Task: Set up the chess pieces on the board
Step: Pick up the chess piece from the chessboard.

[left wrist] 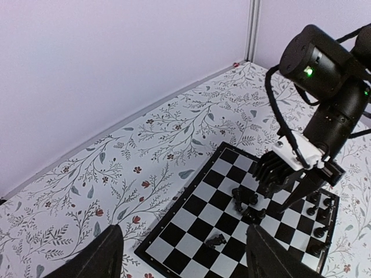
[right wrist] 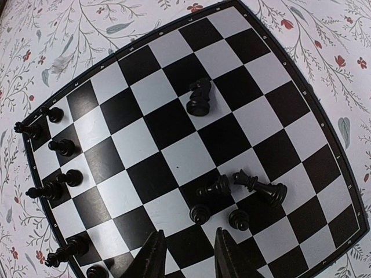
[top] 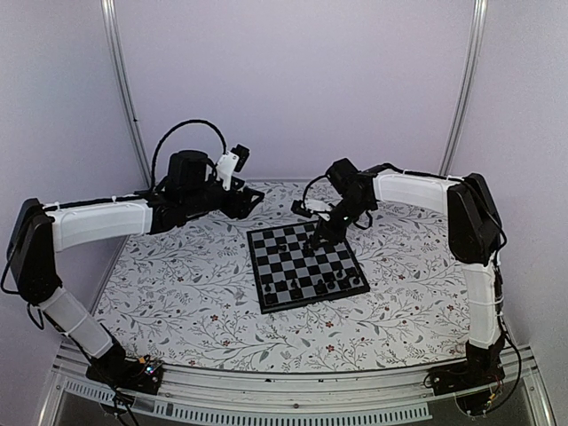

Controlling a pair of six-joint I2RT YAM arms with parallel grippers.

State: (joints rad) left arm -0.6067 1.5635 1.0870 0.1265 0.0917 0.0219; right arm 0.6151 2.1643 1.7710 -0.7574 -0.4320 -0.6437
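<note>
Above the board (right wrist: 174, 156) centre, where several loose chess pieces (right wrist: 220, 188) huddle, your right gripper (right wrist: 186, 260) hangs open and empty: lower it squarely astride one piece only, with the open left gripper (left wrist: 182, 255) held aside.

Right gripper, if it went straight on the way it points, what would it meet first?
Probably the small chess piece just ahead of the right gripper, standing on the board. Depth is unclear, so it may touch a bare square first.
</note>
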